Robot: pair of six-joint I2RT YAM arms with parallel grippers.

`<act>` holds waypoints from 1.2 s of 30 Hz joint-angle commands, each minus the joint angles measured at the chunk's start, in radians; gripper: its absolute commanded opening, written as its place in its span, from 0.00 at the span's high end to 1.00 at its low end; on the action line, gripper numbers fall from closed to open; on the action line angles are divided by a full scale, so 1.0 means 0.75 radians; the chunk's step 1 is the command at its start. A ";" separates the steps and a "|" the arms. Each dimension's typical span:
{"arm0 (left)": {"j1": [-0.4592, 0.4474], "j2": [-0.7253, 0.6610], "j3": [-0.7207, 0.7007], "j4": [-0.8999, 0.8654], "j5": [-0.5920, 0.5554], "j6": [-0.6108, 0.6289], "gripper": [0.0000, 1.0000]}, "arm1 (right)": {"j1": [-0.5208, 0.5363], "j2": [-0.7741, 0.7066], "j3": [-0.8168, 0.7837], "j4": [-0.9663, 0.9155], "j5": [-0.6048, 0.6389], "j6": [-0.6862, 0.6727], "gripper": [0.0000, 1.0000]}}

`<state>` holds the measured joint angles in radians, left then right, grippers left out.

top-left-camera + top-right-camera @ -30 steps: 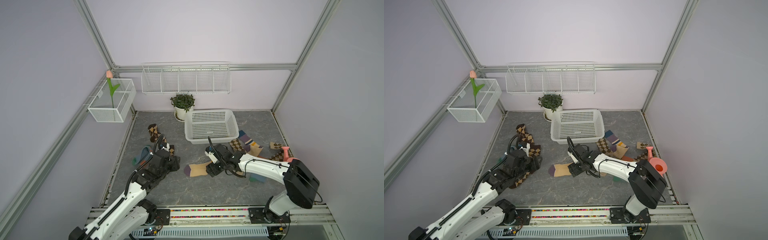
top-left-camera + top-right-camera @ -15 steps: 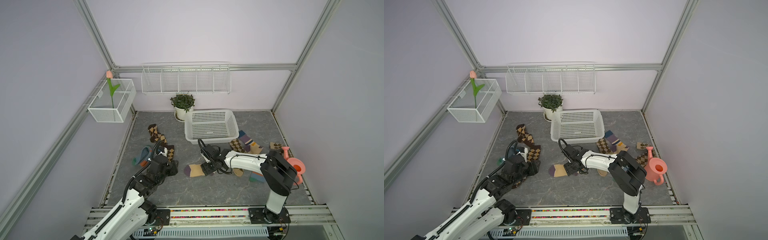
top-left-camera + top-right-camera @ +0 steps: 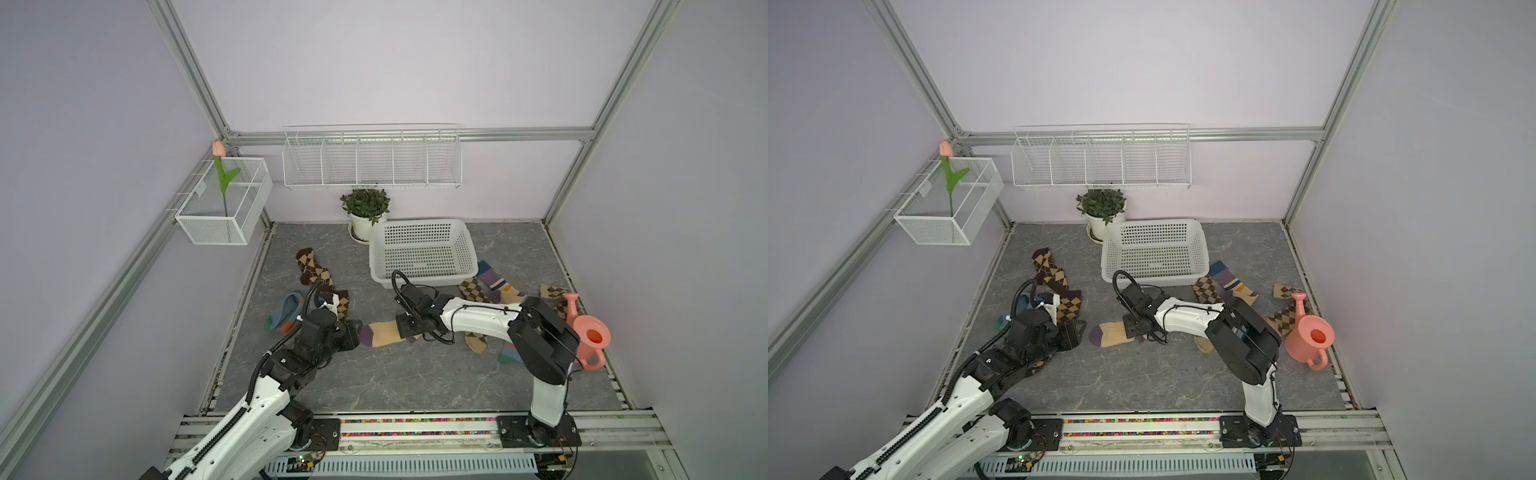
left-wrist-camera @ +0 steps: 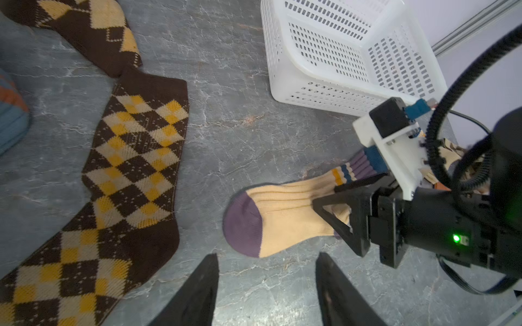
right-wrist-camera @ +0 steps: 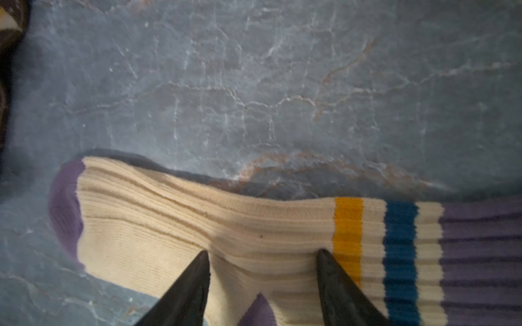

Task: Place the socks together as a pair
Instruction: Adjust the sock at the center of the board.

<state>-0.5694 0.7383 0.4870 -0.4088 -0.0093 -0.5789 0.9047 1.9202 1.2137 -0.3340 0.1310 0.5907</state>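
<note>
The cream sock with the purple toe (image 3: 384,332) is lying on the gray floor (image 3: 395,382) in the middle, a bit nearer than the white basket (image 3: 422,277). The right gripper (image 5: 262,251) is pressing on the sock's middle, its fingers spread apart. The left gripper (image 4: 267,254) is hanging just beside the toe, fingers wide, holding nothing.

Landmark: basket (image 3: 422,275). Behind its left corner, touching — potted plant (image 3: 365,208). Left of it, apart: argyle socks (image 3: 313,270), end to end. In front, near: ribbed sock (image 3: 384,332). Just beside its right front corner — sock heap (image 3: 488,284); farther right and forward, watering can (image 3: 588,338).
</note>
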 commanded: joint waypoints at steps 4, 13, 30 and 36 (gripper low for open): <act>0.004 0.143 -0.041 0.098 0.088 -0.038 0.42 | -0.023 0.031 -0.003 0.067 0.038 0.090 0.38; -0.007 0.577 0.115 0.186 0.163 -0.011 0.41 | 0.002 -0.427 -0.201 0.136 -0.039 0.004 0.30; -0.029 1.050 0.315 0.247 0.238 0.019 0.43 | -0.529 -1.174 -0.578 -0.187 -0.095 -0.217 0.25; -0.025 1.099 0.466 0.073 0.135 0.114 0.43 | -0.709 -1.184 -0.597 -0.179 -0.188 -0.268 0.25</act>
<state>-0.5884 1.5562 0.7795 -0.2729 0.1459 -0.5423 0.4084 1.0424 0.7834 -0.4603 0.0483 0.4320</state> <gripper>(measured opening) 0.567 0.751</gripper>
